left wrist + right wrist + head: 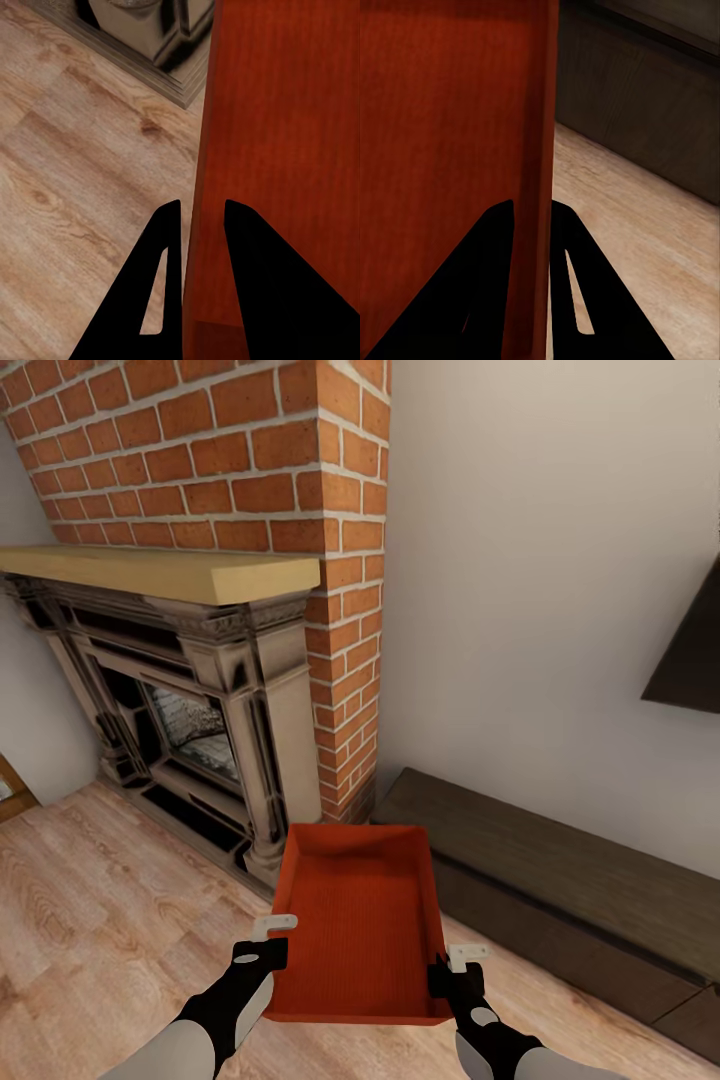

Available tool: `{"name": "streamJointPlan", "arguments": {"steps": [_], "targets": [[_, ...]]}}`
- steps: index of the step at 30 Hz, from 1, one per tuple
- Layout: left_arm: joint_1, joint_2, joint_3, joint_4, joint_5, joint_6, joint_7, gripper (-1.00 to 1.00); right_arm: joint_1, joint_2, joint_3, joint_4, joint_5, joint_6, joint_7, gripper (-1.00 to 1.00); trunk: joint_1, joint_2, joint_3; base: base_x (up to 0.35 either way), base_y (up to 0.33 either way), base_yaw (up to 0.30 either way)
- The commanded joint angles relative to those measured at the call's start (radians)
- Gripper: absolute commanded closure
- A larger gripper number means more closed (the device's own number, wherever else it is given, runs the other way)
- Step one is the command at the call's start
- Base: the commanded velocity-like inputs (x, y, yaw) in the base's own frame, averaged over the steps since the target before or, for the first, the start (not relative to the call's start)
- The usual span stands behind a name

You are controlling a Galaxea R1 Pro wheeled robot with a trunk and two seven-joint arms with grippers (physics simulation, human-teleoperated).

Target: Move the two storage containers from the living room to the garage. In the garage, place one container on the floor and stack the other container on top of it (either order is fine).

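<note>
fireplace [200,740] ahead-left; bench [560,870] right; plank floor [90,920] open

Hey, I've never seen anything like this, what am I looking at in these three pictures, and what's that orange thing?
This is a simulated two-armed robot in a living room. The big picture comes from its head camera, looking down over both arms. The orange thing is a storage container, an open tray with low walls. The left gripper and right gripper each pinch one side wall, holding it above the wood floor. The other two pictures come from cameras at the wrists: black fingers straddle the thin orange wall. Behind stand a brick fireplace and a low dark bench.
</note>
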Motion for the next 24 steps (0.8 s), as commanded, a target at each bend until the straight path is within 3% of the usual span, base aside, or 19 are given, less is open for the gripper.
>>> {"name": "streamJointPlan", "arguments": {"steps": [1, 24], "targets": [[0.000, 0.000, -0.001, -0.001, -0.002, 0.007, 0.013, 1.00, -0.001, 0.001, -0.023, 0.000, -0.013, -0.006, -0.008, 1.00, 0.000, -0.001, 0.001, 0.000, 0.000, 0.000], [0.000, 0.000, 0.000, -0.001, -0.002, 0.007, 0.013, 1.00, -0.001, 0.001, -0.023, 0.000, -0.013, -0.006, -0.008, 1.00, 0.000, -0.001, 0.038, 0.000, 0.000, 0.000]]}}
